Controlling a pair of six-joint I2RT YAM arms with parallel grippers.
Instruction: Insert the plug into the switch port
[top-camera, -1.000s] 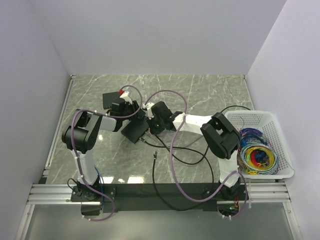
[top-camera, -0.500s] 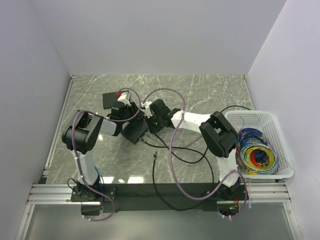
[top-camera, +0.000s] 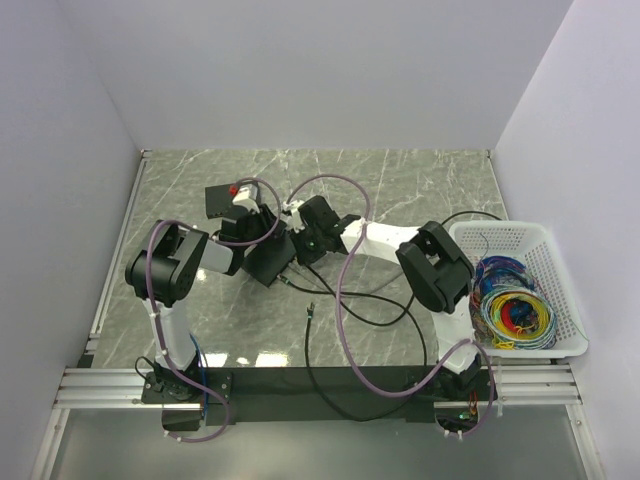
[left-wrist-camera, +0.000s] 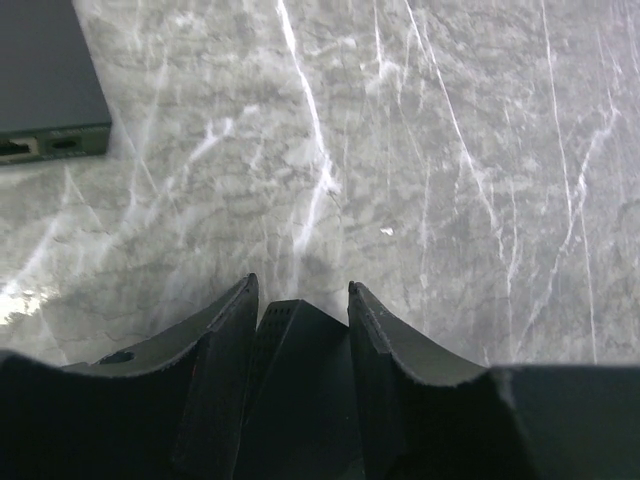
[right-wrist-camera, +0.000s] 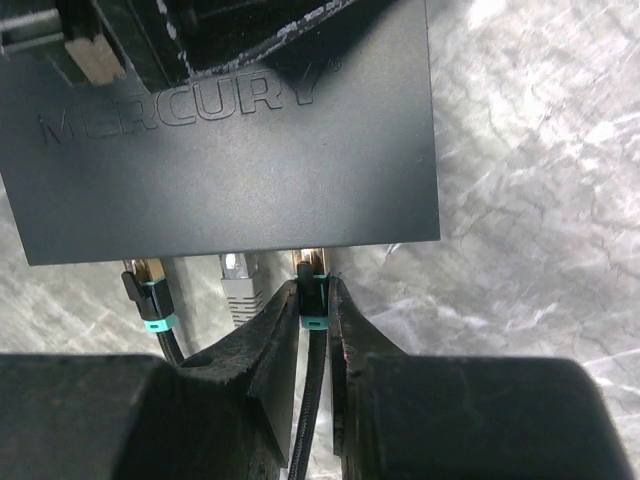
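Note:
The switch (right-wrist-camera: 230, 150) is a flat black box marked MERCURY, lifted off the table at the centre-left (top-camera: 266, 262). My left gripper (left-wrist-camera: 300, 290) is shut on one corner of it (left-wrist-camera: 300, 345). My right gripper (right-wrist-camera: 314, 285) is shut on the plug (right-wrist-camera: 313, 292), a black connector with a teal band and a gold tip on a braided black cable. The gold tip meets the switch's near edge at the right end of the socket row. How deep it sits is hidden. In the top view the right gripper (top-camera: 298, 250) stands just right of the switch.
Two other connectors sit at the same edge: a black one with a teal band (right-wrist-camera: 150, 292) and a grey one (right-wrist-camera: 238, 285). A second black box (left-wrist-camera: 45, 80) lies behind the left arm. Loose black cable (top-camera: 350, 312) loops on the marble. A white basket (top-camera: 565, 345) of coloured wires stands right.
Both grippers and the switch have shifted slightly to the left, the right arm pressing in toward the switch. Both grips are unchanged.

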